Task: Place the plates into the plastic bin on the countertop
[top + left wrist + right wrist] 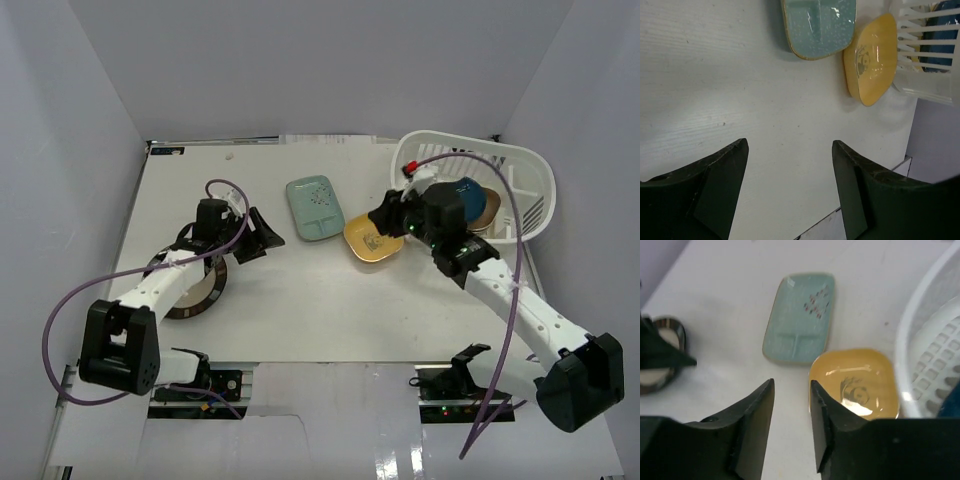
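Note:
A yellow plate (372, 242) (855, 382) lies on the countertop (300, 290), beside the white plastic bin (520, 180) (930, 350). Just left of it lies a pale green rectangular plate (314, 208) (799, 317) (820, 25). A round dark-rimmed plate (195, 292) (660, 362) sits under my left arm. Inside the bin stand a dark teal plate (468, 190) and a tan one (490, 207). My right gripper (383, 225) (791, 387) hangs open and empty, its right finger over the yellow plate's left rim. My left gripper (262, 235) (790, 150) is wide open over bare table.
The bin (927, 45) fills the far right corner next to the side wall. The table's near edge (875, 185) runs well clear of my left gripper. Grey walls enclose the table on three sides.

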`<action>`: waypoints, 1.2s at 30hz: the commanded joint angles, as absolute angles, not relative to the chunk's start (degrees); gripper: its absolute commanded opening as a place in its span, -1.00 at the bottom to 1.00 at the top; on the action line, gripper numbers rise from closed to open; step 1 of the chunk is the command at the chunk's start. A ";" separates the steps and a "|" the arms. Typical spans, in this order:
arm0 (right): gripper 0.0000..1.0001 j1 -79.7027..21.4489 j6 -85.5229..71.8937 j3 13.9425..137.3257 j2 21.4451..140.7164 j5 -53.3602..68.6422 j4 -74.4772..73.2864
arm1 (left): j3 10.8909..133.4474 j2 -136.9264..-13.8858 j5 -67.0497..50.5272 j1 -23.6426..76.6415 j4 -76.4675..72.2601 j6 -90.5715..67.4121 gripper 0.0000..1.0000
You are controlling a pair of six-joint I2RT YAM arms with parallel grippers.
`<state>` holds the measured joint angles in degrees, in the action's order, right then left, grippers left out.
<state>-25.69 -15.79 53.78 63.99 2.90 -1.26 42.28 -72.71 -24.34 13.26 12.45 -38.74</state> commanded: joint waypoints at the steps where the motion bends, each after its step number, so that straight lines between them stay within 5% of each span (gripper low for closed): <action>1: -0.13 -32.41 -8.27 47.12 64.86 0.36 -1.06 | 47.28 -76.36 -19.78 14.06 8.80 -41.31 0.57; 6: 0.37 -41.22 -1.15 48.42 74.16 -6.31 -3.86 | 54.65 -87.35 -19.51 14.33 7.21 -42.98 0.61; 12: 0.36 -41.92 -0.35 51.93 87.26 -10.02 -2.28 | 61.69 -97.27 -18.37 14.41 7.64 -42.19 0.62; 18: -0.09 -43.50 -0.35 53.09 94.74 -14.23 0.78 | 67.93 -103.62 -19.60 15.03 8.00 -41.75 0.62; 19: -0.61 -44.72 -0.35 53.17 94.83 -15.11 0.70 | 69.24 -105.19 -19.60 15.12 8.09 -41.40 0.62; 21: -0.84 -46.57 -0.35 53.17 93.52 -16.87 0.09 | 70.40 -106.78 -19.60 15.29 8.17 -41.22 0.62; 29: -0.85 -52.47 0.69 54.58 71.30 -22.74 -6.42 | 77.24 -115.56 -19.16 15.38 9.23 -40.43 0.51; 36: -0.85 -38.79 7.12 60.38 70.13 -29.12 -7.91 | 80.07 -120.23 -19.60 15.82 8.53 -41.31 -0.19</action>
<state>-44.86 3.68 58.54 68.99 -25.21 -7.01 78.54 -119.90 -19.55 15.40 8.67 -41.45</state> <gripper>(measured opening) 0.087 0.430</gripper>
